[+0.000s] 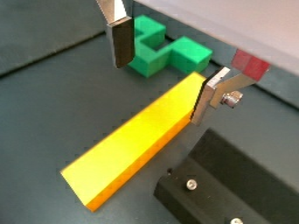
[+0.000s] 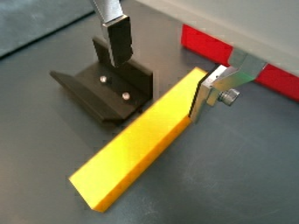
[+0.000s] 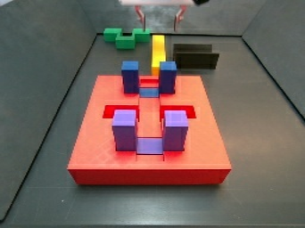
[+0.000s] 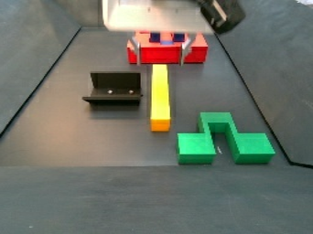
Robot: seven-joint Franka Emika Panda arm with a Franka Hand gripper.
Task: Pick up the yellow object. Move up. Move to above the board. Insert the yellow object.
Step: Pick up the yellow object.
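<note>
Dark grey worktop carries all pieces. Large flat red square board with upright blue and purple posts lies beyond the tool; in a side view its far posts stand just in front of the bar's end.

Long narrow yellow-orange rectangular bar lies flat on the worktop directly below the tool, its length running away from the fingers in both wrist views.

Green notched block sits to one side of the bar, apart from it. Dark L-shaped fixture sits on the opposite side, close beside the bar.

Tool hovers over the bar's middle. Its silver fingers are spread apart, straddling the bar's width, nothing clamped.
</note>
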